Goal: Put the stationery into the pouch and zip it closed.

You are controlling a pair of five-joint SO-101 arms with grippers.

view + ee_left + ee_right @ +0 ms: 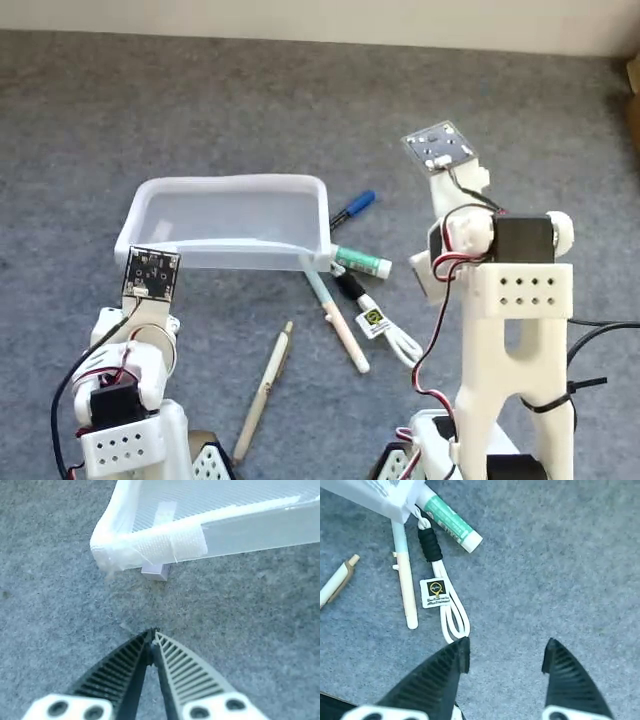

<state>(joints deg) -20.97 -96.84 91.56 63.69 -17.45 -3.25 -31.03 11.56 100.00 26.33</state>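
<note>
A translucent white pouch (230, 220) lies open on the grey carpet. Off its right end lie a blue marker (352, 208), a green glue stick (362, 262), a pale pen (337, 322) and a white strap with a tag (380, 328). A beige pen (263, 390) lies nearer the front. My left gripper (151, 639) is shut and empty, just above the carpet, short of the pouch's corner (150, 545). My right gripper (507, 652) is open and empty over bare carpet, beside the strap's loop (451, 622). The glue stick (451, 522) and pale pen (406, 585) lie beyond it.
A small grey tab (155, 571) pokes out under the pouch's corner. The tall white right arm (505, 300) stands at the right. Bare carpet stretches behind the pouch and to the far left.
</note>
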